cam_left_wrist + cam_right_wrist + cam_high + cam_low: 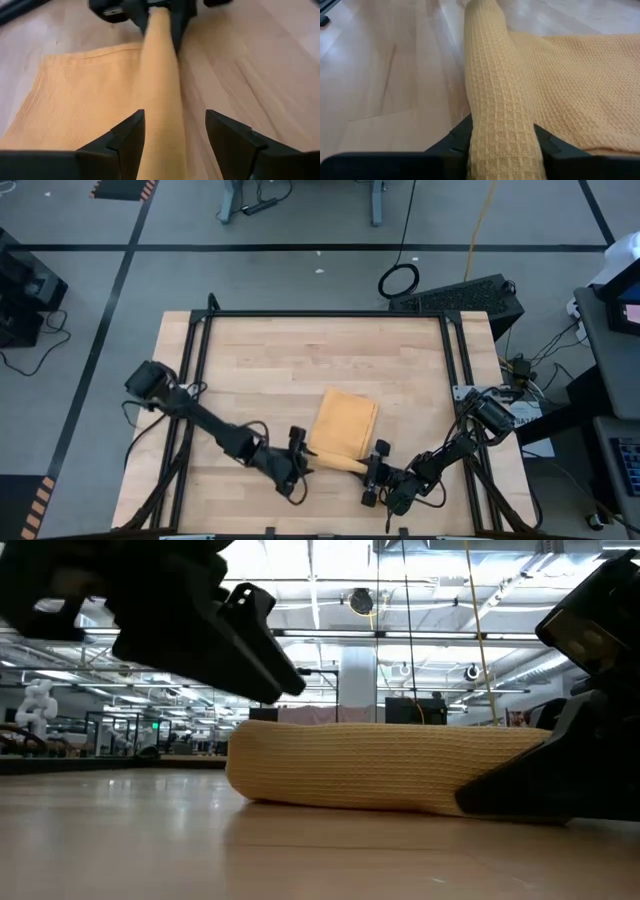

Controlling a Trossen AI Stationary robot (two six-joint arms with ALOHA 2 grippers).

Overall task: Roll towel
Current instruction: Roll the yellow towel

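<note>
The soft, light mustard-yellow waffle-weave towel (502, 100) has its rolled edge pinched in the right hand (502, 145); the left hand (175, 135) is above it, part open.

Workshop floor and surrounds
Grey floor (300, 220) with black tape lines; coiled cable (399, 280) upper centre; dark desk (612, 350) right edge; bright ceiling lights (330, 600).

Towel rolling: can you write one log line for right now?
mustard-yellow waffle cloth towel: near edge rolled | left pincer: open, raised above roll | right pincer: shut on roll | wooden table
</note>
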